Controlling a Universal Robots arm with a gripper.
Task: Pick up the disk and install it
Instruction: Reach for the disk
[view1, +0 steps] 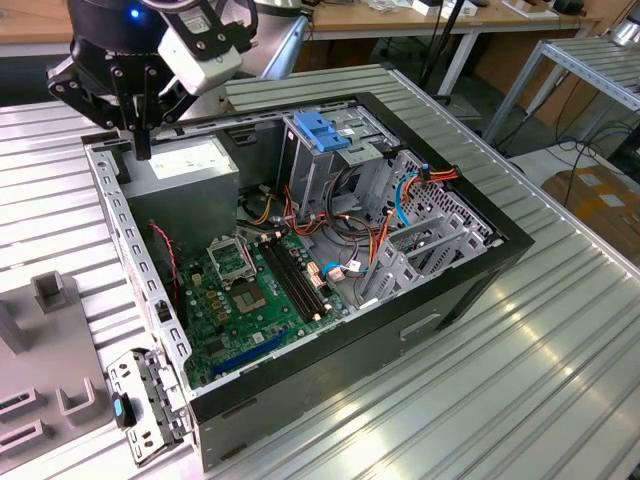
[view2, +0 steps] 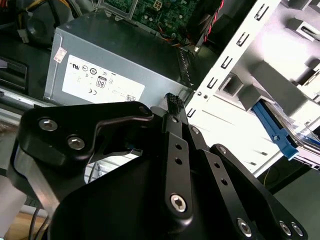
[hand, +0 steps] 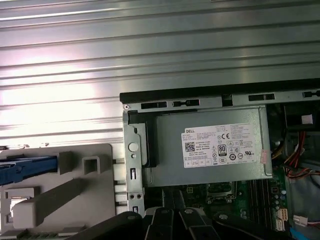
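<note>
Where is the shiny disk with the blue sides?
In the first wrist view, the flat silver metal disk with blue plastic rails lies on the grey plastic holder, outside the black computer case.

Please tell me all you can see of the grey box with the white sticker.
The grey box is a rectangular housing, metal by its look, with a white sticker on its upward face. It lies flat in a corner of the open computer case, against the case frame and beside the green motherboard. The hand hangs over its edge; contact cannot be judged.
</note>
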